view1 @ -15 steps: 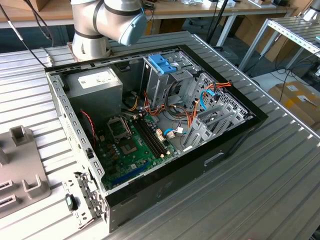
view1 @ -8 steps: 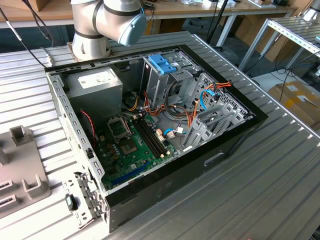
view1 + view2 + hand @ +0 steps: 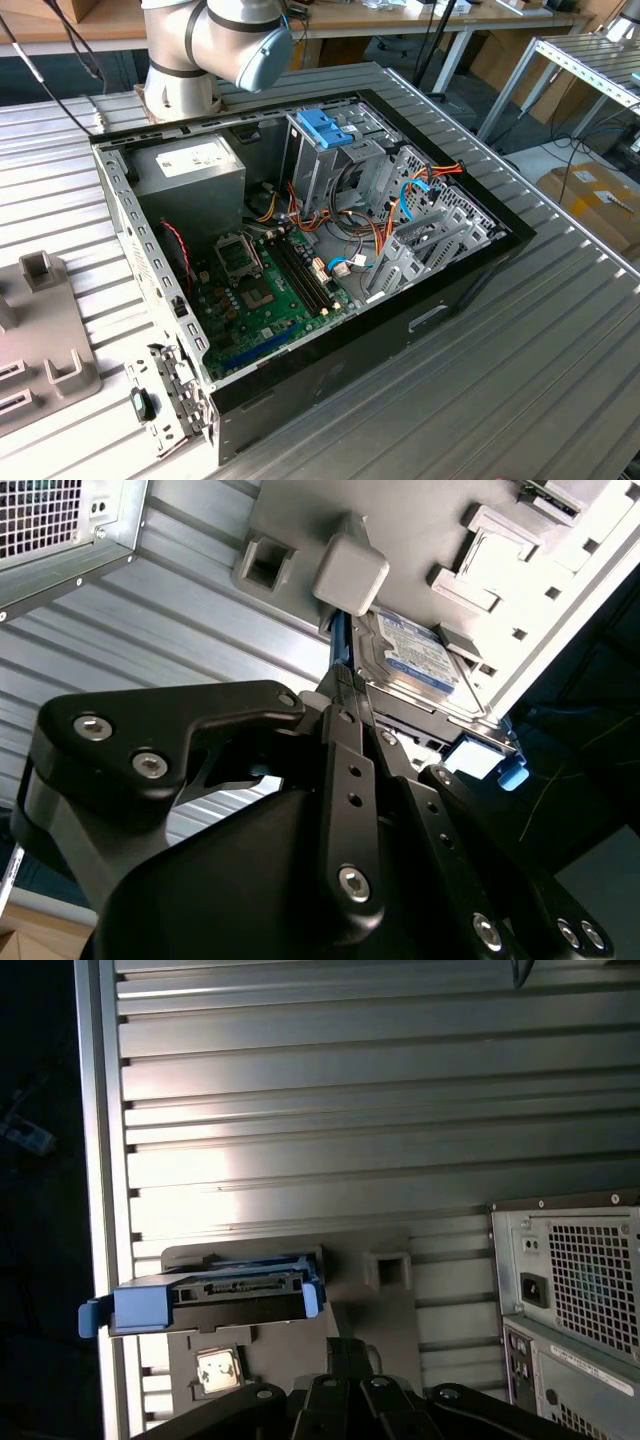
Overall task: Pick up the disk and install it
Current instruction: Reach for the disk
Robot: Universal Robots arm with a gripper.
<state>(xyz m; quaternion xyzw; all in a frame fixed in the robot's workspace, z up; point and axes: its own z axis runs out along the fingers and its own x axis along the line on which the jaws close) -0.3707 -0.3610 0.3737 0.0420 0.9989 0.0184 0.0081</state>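
The disk [image 3: 415, 652] is a grey drive with a blue-and-white label, framed by a blue carrier [image 3: 338, 645]. It rests on a grey fixture plate [image 3: 300, 520] on the ribbed table. In the first wrist view the disk [image 3: 215, 1300] shows edge-on, connector side facing the camera, on the same plate [image 3: 380, 1310]. My gripper [image 3: 345, 695] reaches right up to the carrier's side rail, its black linkage behind it. In the first wrist view the gripper [image 3: 345, 1352] sits just beside the disk's end.
The open computer case [image 3: 470, 270] lies on the table, with a drive cage holding a bare blue bracket [image 3: 325, 127], a power supply [image 3: 190, 160] and the motherboard [image 3: 260, 290]. The case's rear [image 3: 580, 1280] stands near the fixture [image 3: 40, 340]. The table edge [image 3: 95, 1160] is close by.
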